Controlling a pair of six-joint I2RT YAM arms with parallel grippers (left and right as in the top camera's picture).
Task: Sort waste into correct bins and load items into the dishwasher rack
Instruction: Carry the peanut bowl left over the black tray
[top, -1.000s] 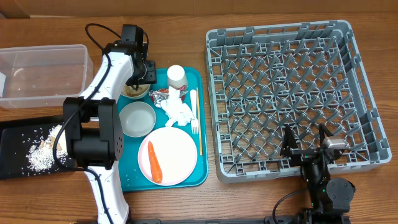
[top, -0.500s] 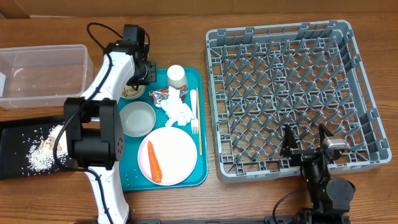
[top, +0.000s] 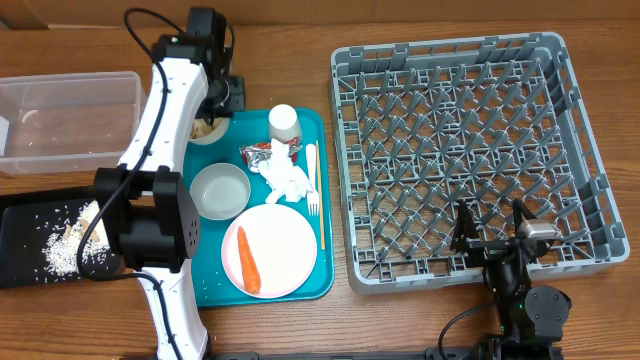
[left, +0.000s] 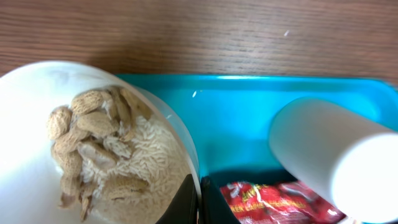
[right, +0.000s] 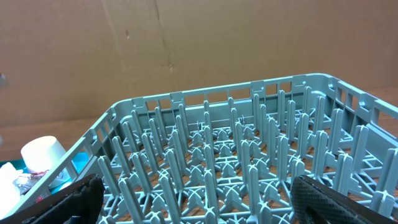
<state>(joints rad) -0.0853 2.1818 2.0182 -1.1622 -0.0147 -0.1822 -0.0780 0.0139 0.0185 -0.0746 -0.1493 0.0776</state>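
Note:
My left gripper is shut on the right rim of a small white bowl holding beige nut and grain scraps. In the left wrist view the fingers pinch that bowl's rim, with the scraps inside. The bowl hangs over the back left corner of the teal tray. On the tray are a white cup, red-and-silver wrapper, crumpled napkin, white fork, wooden stick, an empty white bowl and a pink plate with a carrot. My right gripper is open over the grey rack's front edge.
The clear tub stands at the far left. The black tray in front of it holds white grains and scraps. The right wrist view shows the rack's pegs and the cup beyond.
My left gripper has lifted the scrap bowl straight up off the teal tray. The right arm has not moved.

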